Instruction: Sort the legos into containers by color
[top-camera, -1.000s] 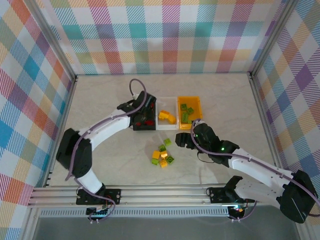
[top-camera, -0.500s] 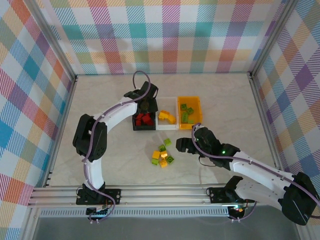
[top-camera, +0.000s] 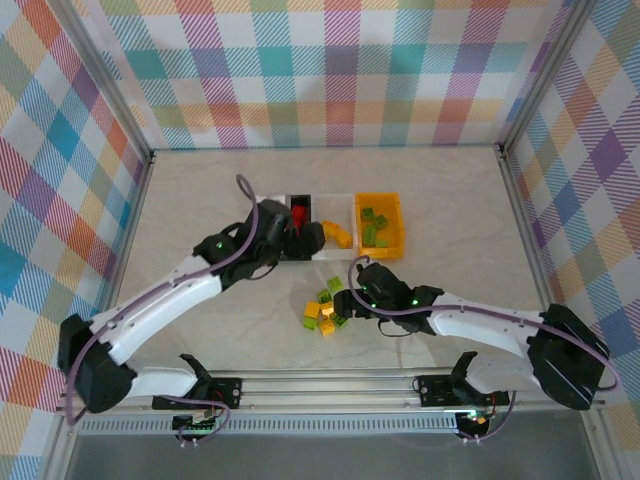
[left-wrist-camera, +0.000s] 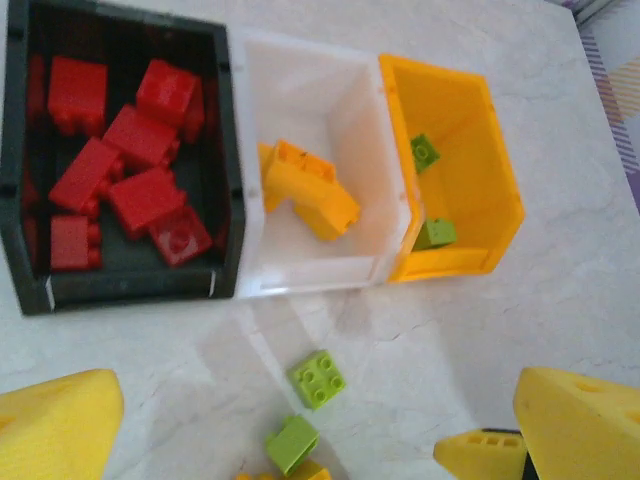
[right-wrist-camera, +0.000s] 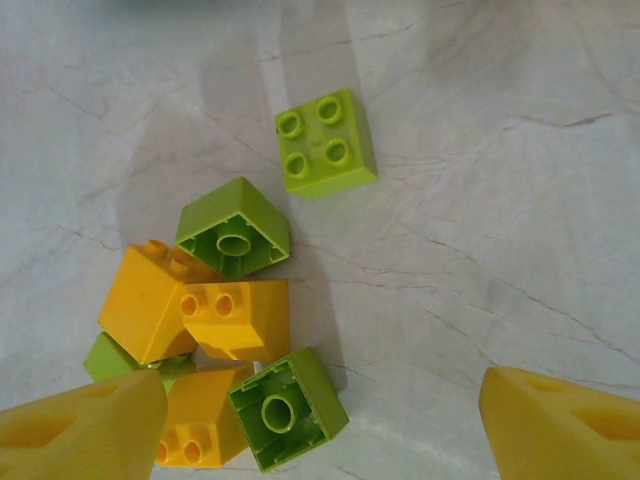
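Three containers stand in a row: a black bin (left-wrist-camera: 225, 170) with several red legos (left-wrist-camera: 140, 175), a white bin (left-wrist-camera: 335, 110) with yellow-orange legos (left-wrist-camera: 305, 190), and an orange bin (left-wrist-camera: 470, 140) with lime green legos (left-wrist-camera: 424, 152). A loose pile of green and yellow-orange legos (top-camera: 325, 310) lies on the table in front of them. My left gripper (top-camera: 303, 238) hovers open and empty at the bins' near edge, its yellow fingers (left-wrist-camera: 55, 425) spread wide. My right gripper (right-wrist-camera: 320, 420) is open low over the pile, with no brick between its fingers.
A lime brick (right-wrist-camera: 326, 143) lies studs up a little apart from the pile, beside another upturned green one (right-wrist-camera: 234, 228). Checkered walls (top-camera: 340, 70) and metal rails (top-camera: 320, 385) enclose the marble table (top-camera: 460, 200). The two grippers are close together near the pile.
My left gripper opened and drew back from over the black bin toward its near side. My right gripper moved left and down onto the loose pile.
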